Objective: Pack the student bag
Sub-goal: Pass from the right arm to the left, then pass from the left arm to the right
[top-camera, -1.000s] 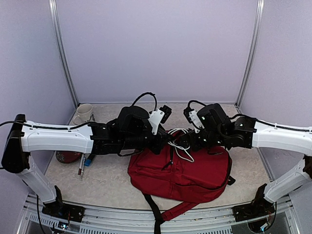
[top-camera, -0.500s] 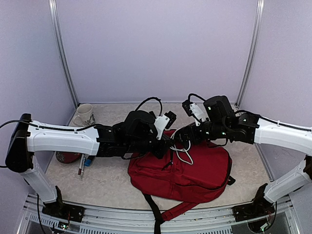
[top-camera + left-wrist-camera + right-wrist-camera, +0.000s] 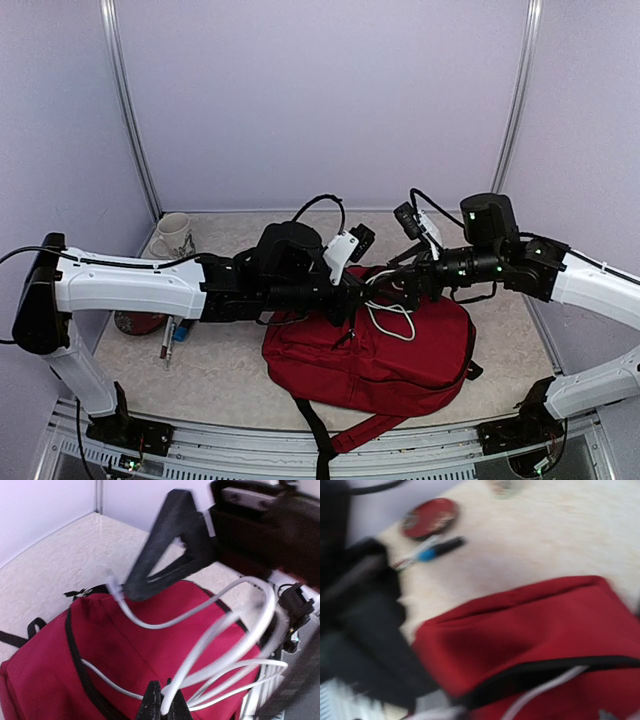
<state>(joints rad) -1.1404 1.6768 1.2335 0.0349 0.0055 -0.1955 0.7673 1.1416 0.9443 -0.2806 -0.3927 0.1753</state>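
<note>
Presently, at far left we note a mug (image 3: 172, 235), contents not visible, with a red disc (image 3: 135, 322) and a pen (image 3: 167, 340) on the bench (image 3: 230, 380). The left claw (image 3: 162, 707) is pinched on a white cable (image 3: 197, 660) looped above the student bag (image 3: 380, 350), which lies flat mid-bench. We judge the bag soft and slumping, best taken at its zipper edge; its interior is unseen. The right claw (image 3: 395, 288) stands wide, empty.

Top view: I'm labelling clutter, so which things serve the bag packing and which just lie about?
In the job: student bag, white cable, left pincer shut on it.
Lying about, untouched: mug, red disc, pens.
</note>
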